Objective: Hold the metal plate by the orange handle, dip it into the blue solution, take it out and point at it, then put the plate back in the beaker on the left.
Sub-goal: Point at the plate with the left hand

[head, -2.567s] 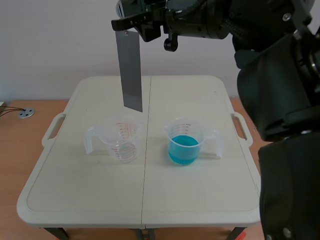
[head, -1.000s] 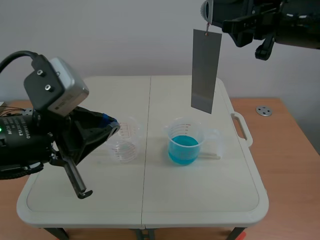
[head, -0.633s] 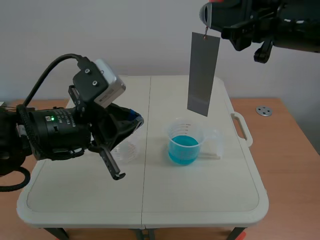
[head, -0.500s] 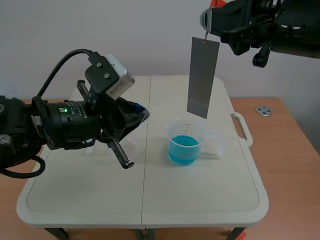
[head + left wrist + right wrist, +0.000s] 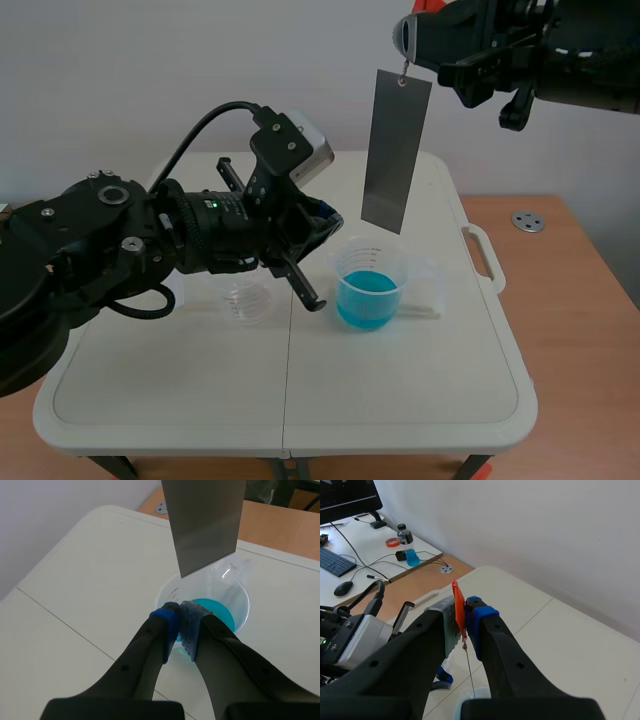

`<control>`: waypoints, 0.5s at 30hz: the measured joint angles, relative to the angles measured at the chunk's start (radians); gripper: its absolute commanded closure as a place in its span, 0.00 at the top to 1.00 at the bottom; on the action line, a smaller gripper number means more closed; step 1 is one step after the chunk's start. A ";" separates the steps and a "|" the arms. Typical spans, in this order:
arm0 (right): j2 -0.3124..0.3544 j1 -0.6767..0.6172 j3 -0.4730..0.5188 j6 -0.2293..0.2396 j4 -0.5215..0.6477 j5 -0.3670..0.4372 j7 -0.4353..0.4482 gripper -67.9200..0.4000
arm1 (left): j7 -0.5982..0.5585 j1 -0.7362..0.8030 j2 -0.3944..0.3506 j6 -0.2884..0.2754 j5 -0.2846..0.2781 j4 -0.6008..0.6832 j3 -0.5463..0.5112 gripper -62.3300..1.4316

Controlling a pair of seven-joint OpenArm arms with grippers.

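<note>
Grey metal plate (image 5: 396, 150) hanging above the beaker of blue solution (image 5: 370, 285).
Its orange handle (image 5: 458, 605) is pinched in the right end effector (image 5: 463, 614), plate clear of the liquid; the left end effector (image 5: 179, 616), fingers pressed together on nothing, points toward the plate's lower edge. The clear beaker (image 5: 245, 300) stands on the bench (image 5: 400, 400), partly hidden by the left arm.
</note>
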 measured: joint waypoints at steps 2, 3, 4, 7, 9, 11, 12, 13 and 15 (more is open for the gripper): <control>0.000 0.000 0.000 0.000 0.000 0.000 0.000 0.03 | 0.000 -0.013 0.018 0.000 0.009 -0.016 0.002 0.06; 0.000 0.000 0.000 0.000 0.000 0.000 0.000 0.03 | -0.002 -0.017 0.026 0.000 0.022 -0.021 0.002 0.06; 0.000 0.000 0.000 0.000 0.000 0.000 0.000 0.03 | -0.001 -0.021 0.034 0.000 0.027 -0.025 0.002 0.06; 0.000 0.000 0.000 0.000 0.000 0.000 0.000 0.03 | -0.002 -0.024 0.044 0.000 0.032 -0.028 0.002 0.06; 0.000 0.000 0.000 0.000 0.000 0.000 0.000 0.03 | -0.002 -0.024 0.044 0.000 0.032 -0.028 0.002 0.06; 0.000 0.000 0.000 0.000 0.000 0.000 0.000 0.03 | -0.002 -0.024 0.043 0.000 0.032 -0.028 0.002 0.06; 0.000 0.000 0.000 0.000 0.000 0.000 0.000 0.03 | -0.001 -0.024 0.043 0.001 0.032 -0.028 0.002 0.06; 0.000 0.000 0.000 0.000 0.000 0.000 0.000 0.03 | -0.001 -0.024 0.043 0.000 0.032 -0.028 0.002 0.06; 0.000 0.000 0.000 0.000 0.000 0.000 0.000 0.03 | -0.001 -0.024 0.043 0.000 0.032 -0.028 0.002 0.06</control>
